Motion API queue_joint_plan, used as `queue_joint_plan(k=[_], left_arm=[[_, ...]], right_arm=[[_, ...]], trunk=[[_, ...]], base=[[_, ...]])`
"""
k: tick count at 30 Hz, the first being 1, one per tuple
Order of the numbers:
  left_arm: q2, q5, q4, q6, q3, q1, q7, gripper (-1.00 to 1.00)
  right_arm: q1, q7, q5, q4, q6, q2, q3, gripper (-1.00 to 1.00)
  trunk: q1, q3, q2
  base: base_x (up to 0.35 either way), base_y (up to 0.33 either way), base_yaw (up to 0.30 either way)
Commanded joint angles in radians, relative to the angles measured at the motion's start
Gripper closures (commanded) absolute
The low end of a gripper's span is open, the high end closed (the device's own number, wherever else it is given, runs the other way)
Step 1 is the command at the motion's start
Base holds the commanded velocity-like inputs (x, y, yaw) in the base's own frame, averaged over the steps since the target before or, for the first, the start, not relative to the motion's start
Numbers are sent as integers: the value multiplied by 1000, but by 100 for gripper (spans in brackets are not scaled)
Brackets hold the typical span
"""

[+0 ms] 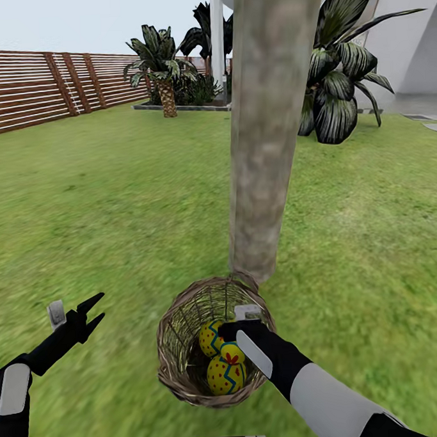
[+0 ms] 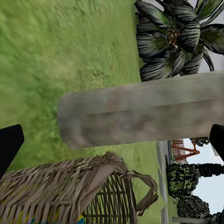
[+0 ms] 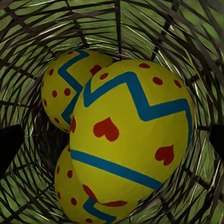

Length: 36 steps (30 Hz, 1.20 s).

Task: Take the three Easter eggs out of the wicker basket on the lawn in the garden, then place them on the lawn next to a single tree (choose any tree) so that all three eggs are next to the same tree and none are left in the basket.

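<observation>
Right arm first: its white and black forearm rises from the bottom edge of the head view and dips the right gripper [image 1: 232, 341] down into the wicker basket [image 1: 176, 323]. Its wrist view shows a dark fingertip at each side edge with the eggs between them, so the fingers are spread wide and touch nothing.

Behind the basket spreads the lawn [image 1: 115, 204], running back to a slatted fence [image 1: 26, 87] and a white house [image 1: 407, 35]. A straight, mottled tree [image 1: 268, 126] stands upright on the grass, its foot just beyond the basket's far rim. A striped leafy plant [image 1: 336, 84] grows further back on the right.

Resting upright on the grass, the basket has its mouth facing up. All three Easter eggs [image 1: 223, 359] lie heaped inside, touching one another. From the right wrist, the top egg [image 3: 133, 135] lies tilted, its long axis slanting across the two beneath.

At lower left the left arm reaches forward, holding the left gripper [image 1: 89, 312] above the grass beside the basket, its fingers parted and empty.
</observation>
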Motion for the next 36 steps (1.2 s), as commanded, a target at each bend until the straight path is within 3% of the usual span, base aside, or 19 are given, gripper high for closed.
queue_joint_plan(k=[1, 13, 32, 36], left_arm=[[0, -2, 0, 5, 2, -1, -4, -100], [0, -2, 0, 5, 2, -1, -4, -100], [0, -2, 0, 5, 3, -1, -4, -100], [0, -2, 0, 5, 3, -1, -4, -100]], right_arm=[[-1, -9, -7, -1, 2, 0, 3, -100], [-1, -8, -12, 0, 0, 0, 3, -100], [-1, -8, -11, -3, -38, 0, 3, -100], [-1, -9, -12, 0, -77, 0, 3, -100]], trunk=[[0, -1, 0], [4, -36, -2], [5, -43, -3], [5, -43, -3]], base=[[0, 0, 0], [0, 0, 0], [0, 0, 0], [0, 0, 0]])
